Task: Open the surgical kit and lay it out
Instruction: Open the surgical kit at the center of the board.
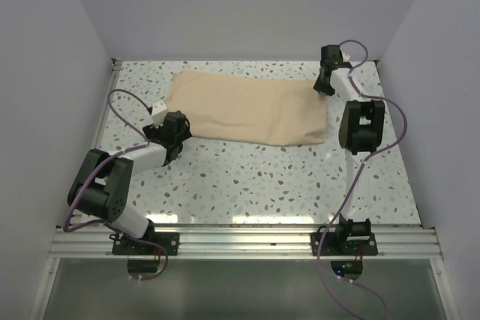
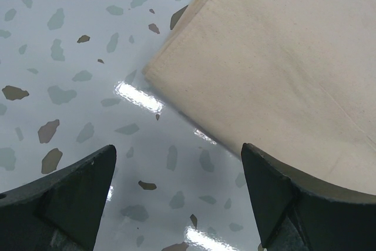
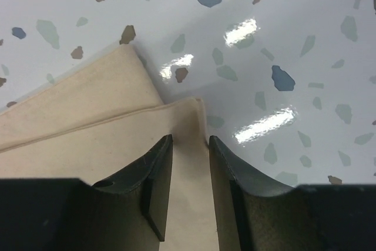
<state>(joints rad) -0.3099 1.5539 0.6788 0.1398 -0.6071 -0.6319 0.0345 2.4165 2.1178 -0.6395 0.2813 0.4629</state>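
Top view, cloth wrap [image 1: 247, 110]: we find it lying flat as a folded beige sheet on the far half of the speckled table [image 1: 262, 185], its long side running left to right.
Top view, left gripper [image 1: 178, 125]: at the wrap's near-left corner, just beside the edge. From this height we cannot tell how its fingers stand.
Top view, right gripper [image 1: 322, 86]: at the wrap's far-right corner, pointing down onto it.
Left wrist view, left gripper [image 2: 176, 195]: fingers [image 2: 64, 198] wide apart, with only table surface [image 2: 59, 57] showing between them.
Left wrist view, cloth wrap [image 2: 282, 69]: its hemmed corner lies flat just ahead of the fingers. One finger overlaps the cloth's edge in the picture, and we cannot tell whether they touch.
Right wrist view, right gripper [image 3: 191, 204]: fingers [image 3: 147, 198] a narrow gap apart, not closed.
Right wrist view, cloth wrap [image 3: 88, 116]: two layers show, and the upper layer's corner is puckered up in the gap between the fingers.
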